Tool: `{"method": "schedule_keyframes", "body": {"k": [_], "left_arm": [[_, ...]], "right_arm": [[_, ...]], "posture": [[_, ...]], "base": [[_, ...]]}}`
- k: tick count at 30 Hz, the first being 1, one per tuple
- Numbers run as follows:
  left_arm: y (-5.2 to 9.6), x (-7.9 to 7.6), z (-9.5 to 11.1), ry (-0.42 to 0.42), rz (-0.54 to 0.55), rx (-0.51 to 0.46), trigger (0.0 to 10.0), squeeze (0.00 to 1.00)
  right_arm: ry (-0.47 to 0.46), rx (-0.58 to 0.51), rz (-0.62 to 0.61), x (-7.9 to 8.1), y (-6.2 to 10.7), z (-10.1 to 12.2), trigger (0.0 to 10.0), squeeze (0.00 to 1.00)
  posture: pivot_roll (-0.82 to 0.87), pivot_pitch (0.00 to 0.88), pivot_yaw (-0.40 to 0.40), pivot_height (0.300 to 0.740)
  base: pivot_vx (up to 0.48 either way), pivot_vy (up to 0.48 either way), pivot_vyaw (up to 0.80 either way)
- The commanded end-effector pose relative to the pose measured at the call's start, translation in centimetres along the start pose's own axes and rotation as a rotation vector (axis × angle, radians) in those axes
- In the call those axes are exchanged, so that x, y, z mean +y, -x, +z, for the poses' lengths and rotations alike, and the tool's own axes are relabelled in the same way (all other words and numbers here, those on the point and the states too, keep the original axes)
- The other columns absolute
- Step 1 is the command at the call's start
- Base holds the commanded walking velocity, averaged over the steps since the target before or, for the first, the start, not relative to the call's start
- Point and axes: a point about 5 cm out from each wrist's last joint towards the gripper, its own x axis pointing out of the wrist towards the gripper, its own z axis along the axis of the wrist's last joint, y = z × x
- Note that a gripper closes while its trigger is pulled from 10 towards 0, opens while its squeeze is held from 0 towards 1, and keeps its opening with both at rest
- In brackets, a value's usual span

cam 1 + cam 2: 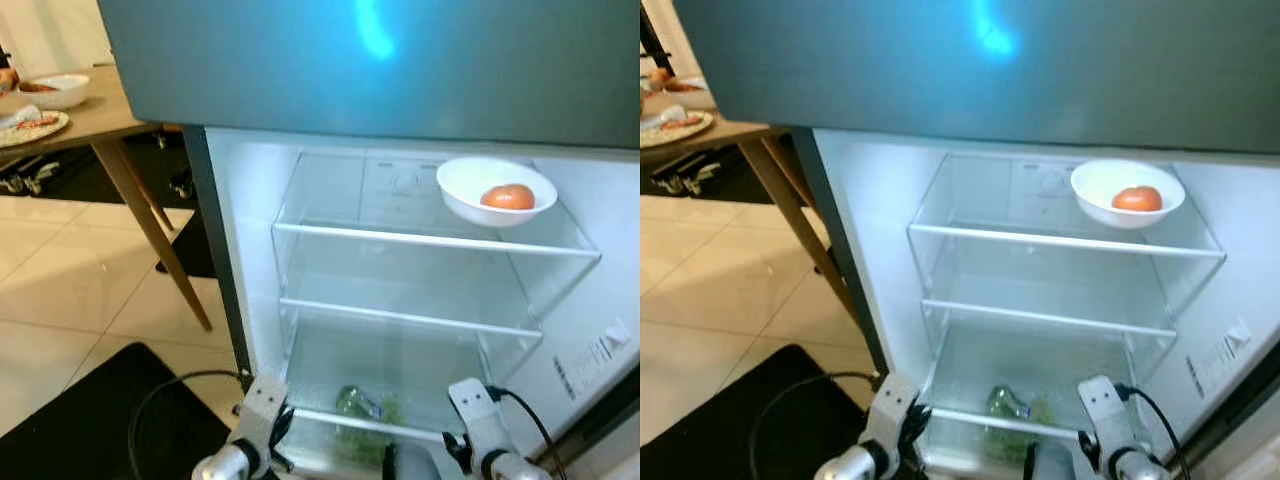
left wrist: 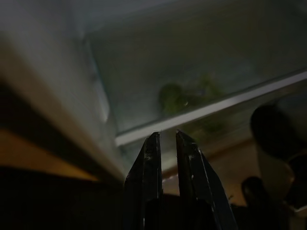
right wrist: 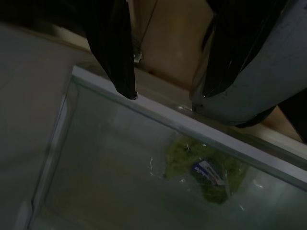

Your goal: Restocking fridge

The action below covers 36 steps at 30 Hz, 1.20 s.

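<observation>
The fridge [image 1: 250, 250] is open, and a white bowl [image 1: 497, 190] with a tomato [image 1: 508, 197] sits on the top shelf at the right. A bag of greens [image 3: 206, 170] lies flat in the bottom drawer; which way it points is unclear. The left gripper [image 2: 165, 139] is almost closed and holds nothing, while the right gripper [image 3: 165, 96] is wide open and empty, just in front of the drawer.

One bowl [image 1: 497, 188], one tomato [image 1: 508, 197], one bagged greens [image 1: 366, 408], three glass shelves [image 1: 430, 240].

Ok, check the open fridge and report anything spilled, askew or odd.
Nothing stands out. The white bowl sits upright on the top shelf with a tomato inside, and a bagged green vegetable lies at the bottom of the fridge. No spills or tilted shelves are visible.
</observation>
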Motion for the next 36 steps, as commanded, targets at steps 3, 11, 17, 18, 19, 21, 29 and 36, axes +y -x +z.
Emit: {"method": "schedule_keyframes", "body": {"k": [3, 11, 17, 18, 19, 21, 29, 36], "left_arm": [[1.3, 1.8, -1.7, 0.030, 0.089, 0.084, 10.0, 0.00], [2.6, 2.5, -3.7, 0.069, 0.150, 0.183, 10.0, 0.00], [3.6, 2.6, -5.1, 0.097, 0.180, 0.239, 10.0, 0.00], [3.8, 2.6, -5.4, 0.103, 0.186, 0.250, 10.0, 0.00], [3.8, 2.6, -5.4, 0.103, 0.186, 0.250, 10.0, 0.00], [4.2, 2.7, -5.8, 0.113, 0.196, 0.268, 10.0, 0.00], [4.9, 2.9, -6.7, 0.130, 0.219, 0.305, 10.0, 0.00], [5.3, 2.9, -7.1, 0.135, 0.228, 0.331, 10.0, 0.00]], "right_arm": [[-0.049, -0.012, 0.001, 0.0, 0.0, -0.2, 10.0, 0.00], [-0.075, -0.009, 0.006, 0.0, -0.1, -0.3, 10.0, 0.00], [-0.087, 0.033, -0.004, 0.1, 0.1, -1.5, 10.0, 0.00], [-0.094, 0.045, -0.008, 0.1, 0.2, -1.9, 10.0, 0.00], [-0.094, 0.045, -0.008, 0.1, 0.2, -1.9, 10.0, 0.00], [-0.107, 0.066, -0.015, 0.1, 0.5, -2.6, 10.0, 0.00], [-0.117, 0.109, -0.028, 0.1, 1.1, -4.2, 10.0, 0.00], [-0.103, 0.134, -0.039, 0.2, 1.2, -4.7, 10.0, 0.00]], "posture": [[-0.16, 0.015, 0.040, 0.478], [-0.16, 0.007, 0.041, 0.518], [-0.15, 0.002, 0.043, 0.538], [-0.15, 0.004, 0.046, 0.543], [-0.15, 0.004, 0.046, 0.543], [-0.15, 0.004, 0.046, 0.553], [-0.16, 0.011, 0.051, 0.588], [-0.16, 0.008, 0.052, 0.608]], "base": [[0.000, 0.000, 0.00], [0.000, 0.000, 0.00], [0.000, 0.000, 0.00], [0.000, 0.000, 0.00], [0.000, 0.000, 0.00], [0.000, 0.000, 0.00], [0.000, 0.000, 0.00], [0.000, 0.000, 0.00]]}}
